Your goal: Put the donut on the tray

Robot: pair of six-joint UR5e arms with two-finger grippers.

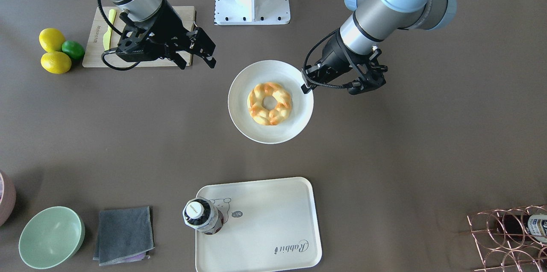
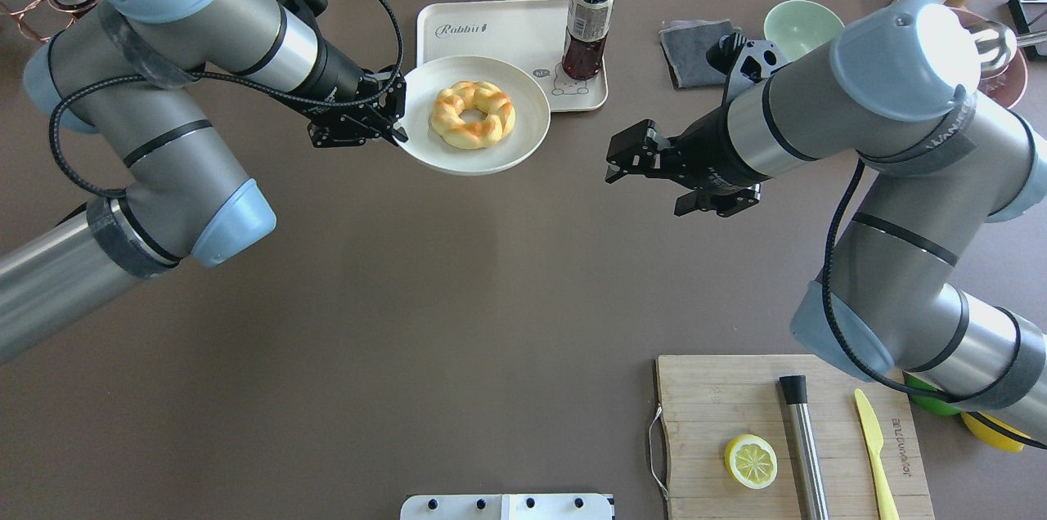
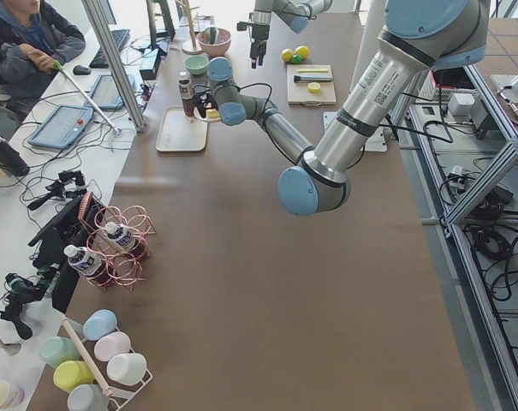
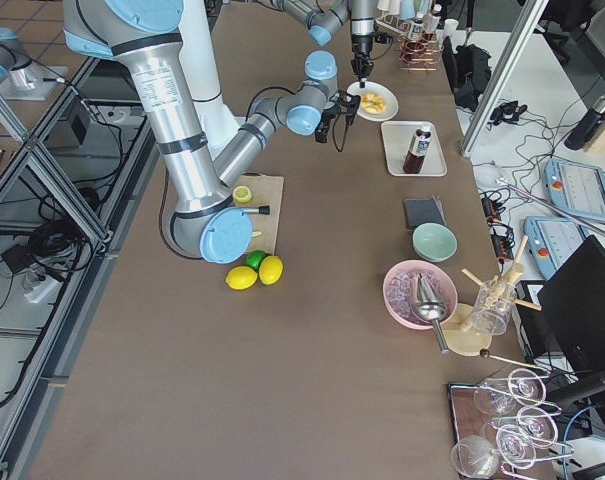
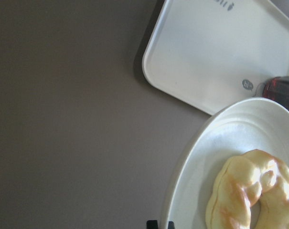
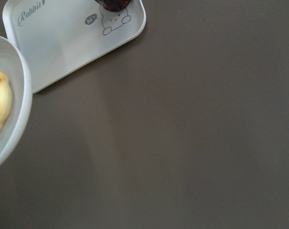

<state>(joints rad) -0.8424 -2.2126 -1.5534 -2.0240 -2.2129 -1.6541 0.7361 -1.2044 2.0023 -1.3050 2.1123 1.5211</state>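
Observation:
The braided golden donut (image 1: pixel 280 111) (image 2: pixel 454 123) lies on a round white plate (image 1: pixel 243 109) (image 2: pixel 523 95). My left gripper (image 1: pixel 304 86) (image 2: pixel 399 126) is shut on the plate's rim and holds it level above the table. The plate's far edge overlaps the cream "Rabbit" tray (image 1: pixel 265 216) (image 2: pixel 491 33) in the overhead view. The left wrist view shows the donut (image 5: pixel 249 191), the plate (image 5: pixel 206 162) and the tray (image 5: pixel 216 57) below. My right gripper (image 1: pixel 197 56) (image 2: pixel 642 185) is open and empty, right of the plate. Its wrist view shows the tray (image 6: pixel 63 43) and the plate's edge (image 6: pixel 15 124).
A dark drink bottle (image 1: pixel 201 216) (image 2: pixel 587 21) stands on the tray's corner. A grey cloth (image 2: pixel 691 50) and a green bowl (image 2: pixel 797 25) lie beyond it. A wooden cutting board (image 2: pixel 720 397) holds a lemon half (image 2: pixel 751 461), a steel rod and a yellow knife. A wire bottle rack (image 1: pixel 508 238) stands at the corner.

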